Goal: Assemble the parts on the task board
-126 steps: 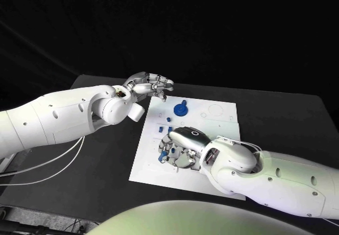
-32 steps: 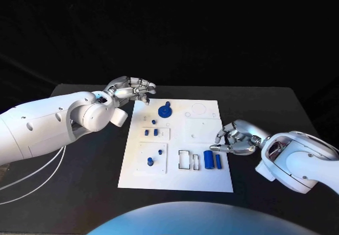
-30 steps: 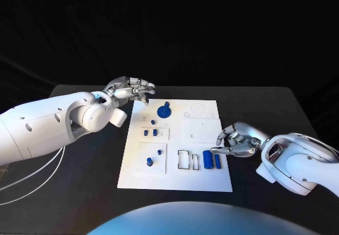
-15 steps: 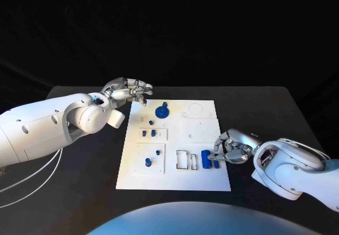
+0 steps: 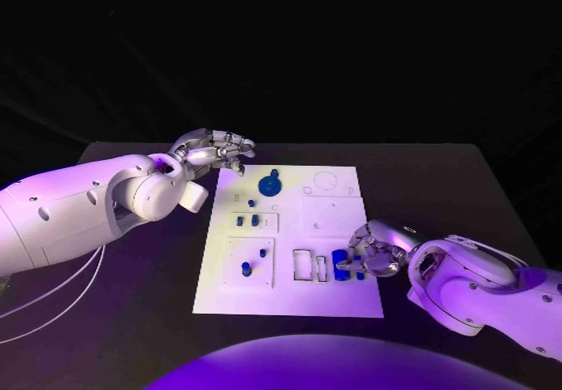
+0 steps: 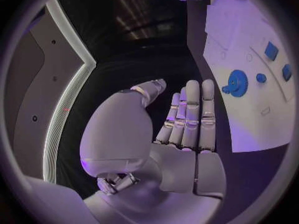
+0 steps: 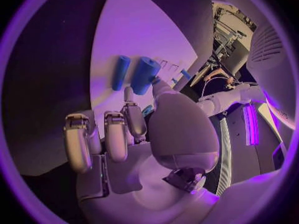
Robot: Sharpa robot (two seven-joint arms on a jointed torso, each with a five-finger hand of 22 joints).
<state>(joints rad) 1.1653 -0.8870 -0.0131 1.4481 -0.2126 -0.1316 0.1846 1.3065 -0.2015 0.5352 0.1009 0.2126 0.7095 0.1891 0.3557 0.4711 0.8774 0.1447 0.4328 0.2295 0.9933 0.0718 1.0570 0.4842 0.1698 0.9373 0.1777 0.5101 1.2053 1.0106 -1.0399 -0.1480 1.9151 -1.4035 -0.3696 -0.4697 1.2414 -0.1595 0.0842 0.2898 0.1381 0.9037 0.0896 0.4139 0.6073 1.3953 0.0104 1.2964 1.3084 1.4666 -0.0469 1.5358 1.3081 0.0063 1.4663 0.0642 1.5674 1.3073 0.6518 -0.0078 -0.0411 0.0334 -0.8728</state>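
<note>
While the right hand's fingertips (image 7: 132,100) curl down beside two blue cylinders (image 5: 348,265) at the near right part of the white board (image 5: 336,219), its thumb tip touches the thicker one (image 7: 144,74) — whether that amounts to a grip, I cannot tell. The right hand (image 5: 373,249) hangs over the board's right edge. The thinner cylinder (image 7: 121,72) lies just beside the thick one. Further out, two empty slots (image 5: 309,266) sit to their left, then small blue pieces (image 5: 247,267) in a square plate. At the far left corner, the left hand (image 5: 217,149) holds nothing — its fingers (image 6: 191,115) lie straight and pressed together, near a blue gear (image 5: 270,184).
</note>
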